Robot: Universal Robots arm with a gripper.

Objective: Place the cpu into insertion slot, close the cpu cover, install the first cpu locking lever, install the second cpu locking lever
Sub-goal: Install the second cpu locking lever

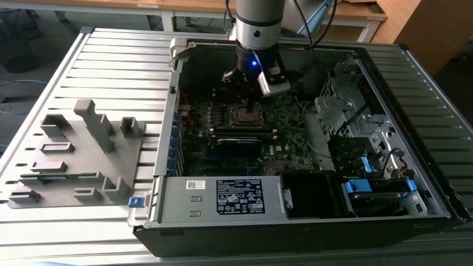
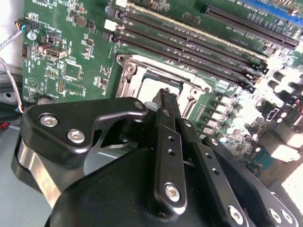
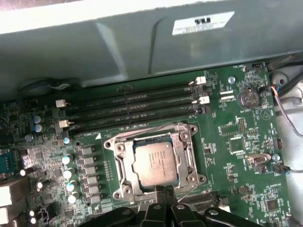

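— So where is the cpu [image 3: 155, 163]?
— Seated in the slot [image 3: 156, 161], just ahead of the jaws' tips, with the cover [image 3: 187, 149] framing it. A locking lever can be picked out.
— And the jaws?
— The gripper [image 3: 162, 191] has its fingers [image 2: 166, 101] pressed together at the slot's near edge, grasping nothing.
— How would the chip handle?
— Light, stiff and fragile, I'd judge; hold it by its edges, never the underside.
— Around it?
— Memory slots [image 3: 132, 111] beyond the cpu, capacitors [image 3: 71, 172] to one side, all inside the case [image 1: 296, 219] on the ribbed surface [image 1: 111, 66].
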